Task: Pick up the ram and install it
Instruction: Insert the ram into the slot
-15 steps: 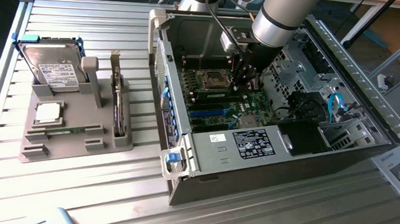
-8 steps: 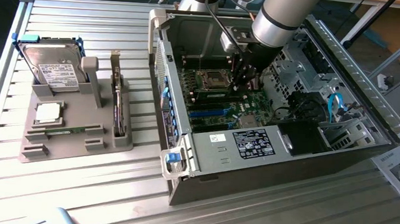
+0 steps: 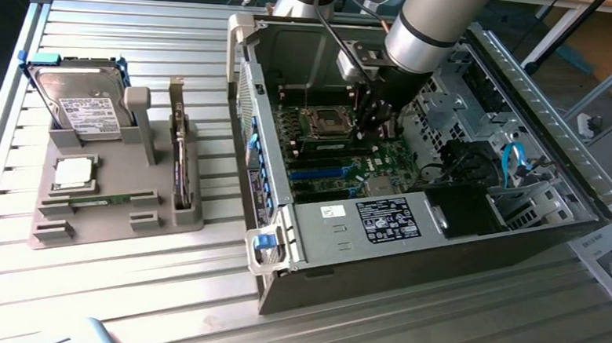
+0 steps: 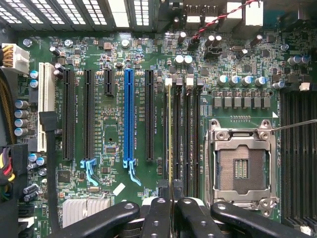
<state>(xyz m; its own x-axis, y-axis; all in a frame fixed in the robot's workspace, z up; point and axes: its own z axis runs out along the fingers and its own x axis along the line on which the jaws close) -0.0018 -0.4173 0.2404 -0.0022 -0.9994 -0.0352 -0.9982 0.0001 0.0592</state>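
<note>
At the memory slots [image 4: 185, 139], the ram [image 4: 170, 134] runs parallel, edge-on.

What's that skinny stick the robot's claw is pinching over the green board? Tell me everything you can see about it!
The ram shows edge-on in the wrist view: a long, very thin, straight strip with a yellowish edge, its flat sides and chips hidden. The gripper is shut on it. It stands on edge over the green motherboard, running along the black memory slots beside the empty processor socket. Whether it touches a slot cannot be told.
</note>
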